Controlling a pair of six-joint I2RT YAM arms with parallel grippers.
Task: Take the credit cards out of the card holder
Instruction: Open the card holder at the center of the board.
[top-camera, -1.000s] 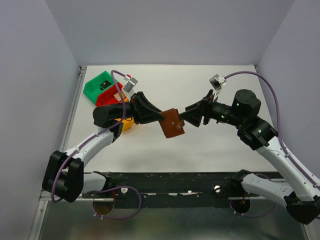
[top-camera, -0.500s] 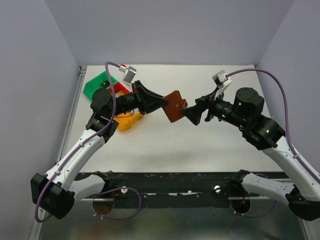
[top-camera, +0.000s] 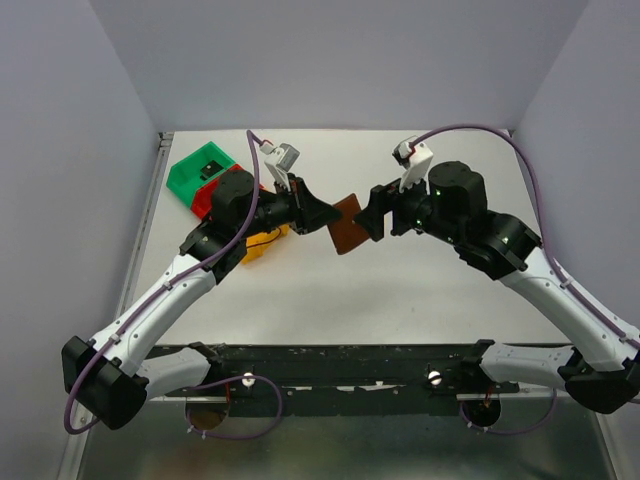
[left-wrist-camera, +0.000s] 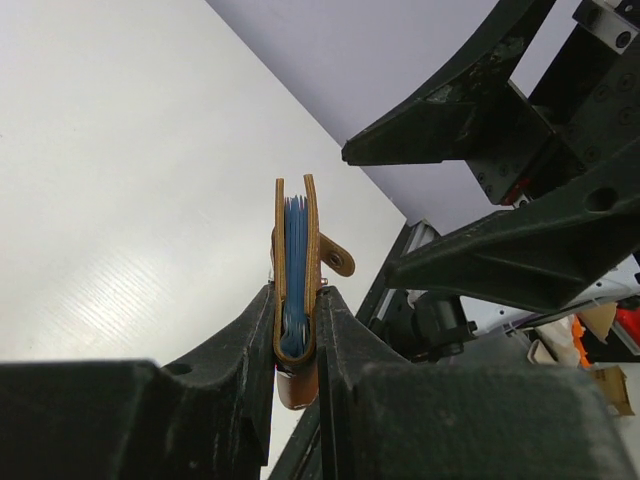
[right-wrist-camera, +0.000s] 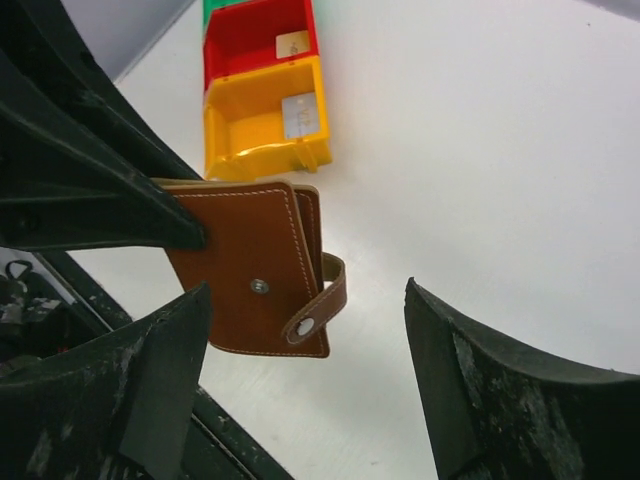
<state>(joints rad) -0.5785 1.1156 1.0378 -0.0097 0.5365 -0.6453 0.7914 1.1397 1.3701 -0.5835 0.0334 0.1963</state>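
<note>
The one card holder (top-camera: 347, 223) hangs in the air above the white table (top-camera: 420, 290), folded nearly closed, its single closing tab (right-wrist-camera: 318, 300) hanging loose and unsnapped. Blue inner layers show between its two leather covers; separate credit cards cannot be made out. The left gripper (top-camera: 318, 215) pinches the holder's left edge between both fingers. The right gripper (top-camera: 372, 215) faces it just beside the free edge, jaws spread wide with nothing in them. Three bins sit behind the left arm: green (top-camera: 200, 170), red (right-wrist-camera: 258, 40), yellow (right-wrist-camera: 265, 120).
</note>
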